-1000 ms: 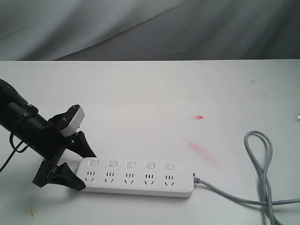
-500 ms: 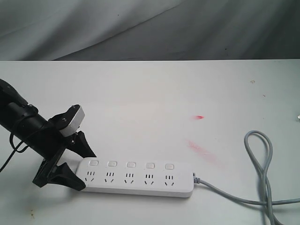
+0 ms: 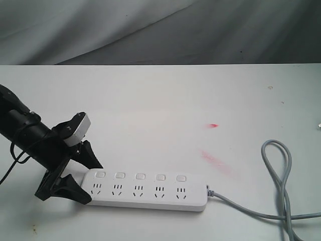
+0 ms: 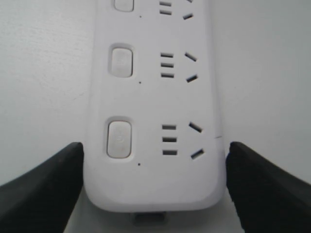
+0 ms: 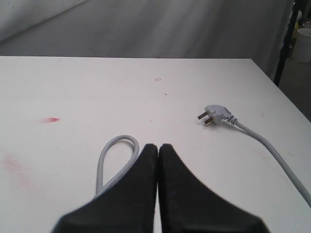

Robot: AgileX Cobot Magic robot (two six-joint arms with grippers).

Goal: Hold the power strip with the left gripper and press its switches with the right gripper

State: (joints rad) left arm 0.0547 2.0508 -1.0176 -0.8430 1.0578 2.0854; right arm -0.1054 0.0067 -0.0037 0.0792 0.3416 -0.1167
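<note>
The white power strip (image 3: 145,193) lies flat near the table's front, with its row of square switches (image 3: 140,176) on the far side of the sockets. My left gripper (image 3: 93,182) straddles the strip's left end, one black finger against each long side. In the left wrist view the strip (image 4: 155,97) fills the gap between the fingers (image 4: 48,184), and the nearest switch (image 4: 119,139) shows. My right gripper (image 5: 158,145) is out of the exterior view. Its jaws are pressed together with nothing between them, above the table near a loop of grey cord (image 5: 116,155).
The grey cord (image 3: 281,175) leaves the strip's right end and loops along the table's right side. Its plug (image 5: 216,114) lies further off on the table. Red stains (image 3: 215,161) mark the white table (image 3: 160,100). A grey cloth hangs behind.
</note>
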